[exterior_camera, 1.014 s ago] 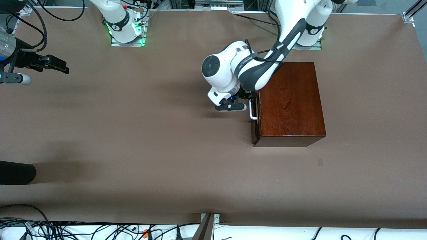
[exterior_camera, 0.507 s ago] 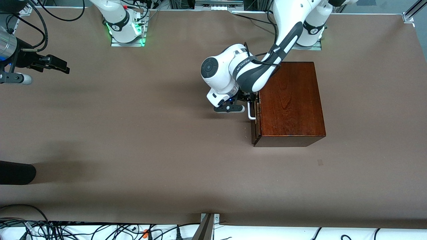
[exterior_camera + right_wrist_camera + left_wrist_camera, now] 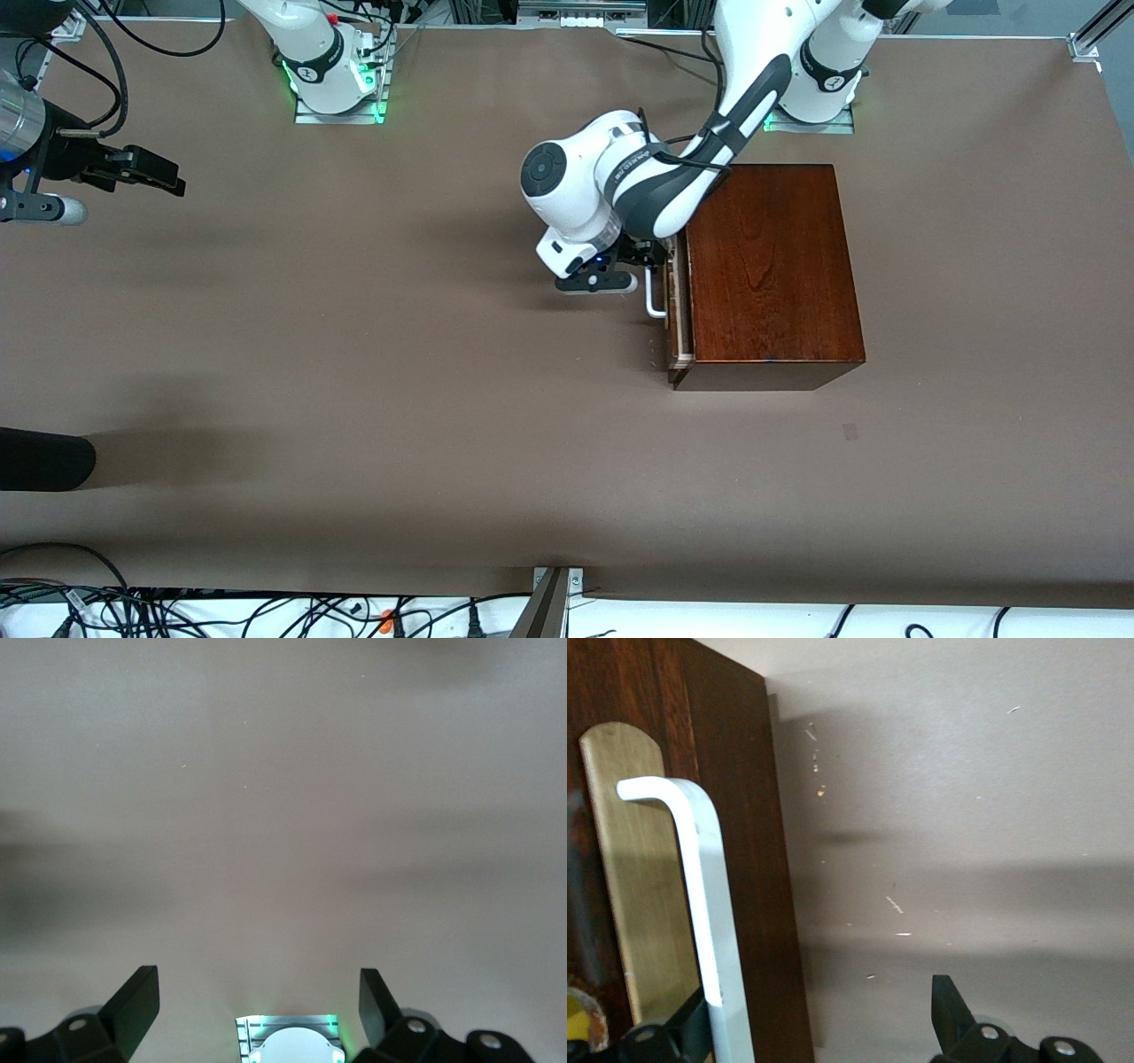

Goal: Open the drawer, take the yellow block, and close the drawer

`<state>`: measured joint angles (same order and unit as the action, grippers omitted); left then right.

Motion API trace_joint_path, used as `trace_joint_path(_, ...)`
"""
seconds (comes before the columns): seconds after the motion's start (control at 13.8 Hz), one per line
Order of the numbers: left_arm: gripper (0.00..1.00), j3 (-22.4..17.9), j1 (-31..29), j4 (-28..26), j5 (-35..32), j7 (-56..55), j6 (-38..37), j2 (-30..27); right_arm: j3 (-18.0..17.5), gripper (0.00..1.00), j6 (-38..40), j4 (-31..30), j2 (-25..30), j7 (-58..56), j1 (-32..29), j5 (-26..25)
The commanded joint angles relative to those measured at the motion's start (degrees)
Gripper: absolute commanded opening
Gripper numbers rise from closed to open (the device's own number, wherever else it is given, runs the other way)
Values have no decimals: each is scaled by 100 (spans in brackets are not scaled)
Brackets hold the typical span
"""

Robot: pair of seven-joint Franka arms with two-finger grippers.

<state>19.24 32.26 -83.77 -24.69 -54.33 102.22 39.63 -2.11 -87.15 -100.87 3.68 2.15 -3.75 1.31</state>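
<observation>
Glossy reddish-brown wood makes the box [image 3: 766, 270], which stands on the table [image 3: 354, 372] toward the left arm's end. Its drawer [image 3: 679, 310] is open only a little, so a thin pale strip shows beside the dark front. The left gripper [image 3: 645, 266] is at the white handle [image 3: 700, 904]; its fingers stand apart, one on each side of the bar, hooking it rather than pinching it. The bar looks stiff and smooth, so a hold near its middle should pull the drawer straight, I think. The box seems heavy enough not to slide. The yellow block is only partly visible yet; I suppose it is inside, small, light and hard, easy to take by two flat faces. The right gripper [image 3: 257, 1001] waits over bare table near the right arm's end, fingers wide and empty.
</observation>
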Motion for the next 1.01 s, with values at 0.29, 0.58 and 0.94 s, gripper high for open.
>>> trace_joint_path(0.29,100,18,413,1072,-28,-236,18,651,9,100,111,129,-43,-12,15,53)
trace_joint_path(0.58,100,18,545,1424,-28,-236,18,870,9,100,93,137,-43,-38,15,53)
trace_joint_path(0.94,100,18,606,1925,131,-218,18,1108,0,100,84,137,-43,-39,15,45)
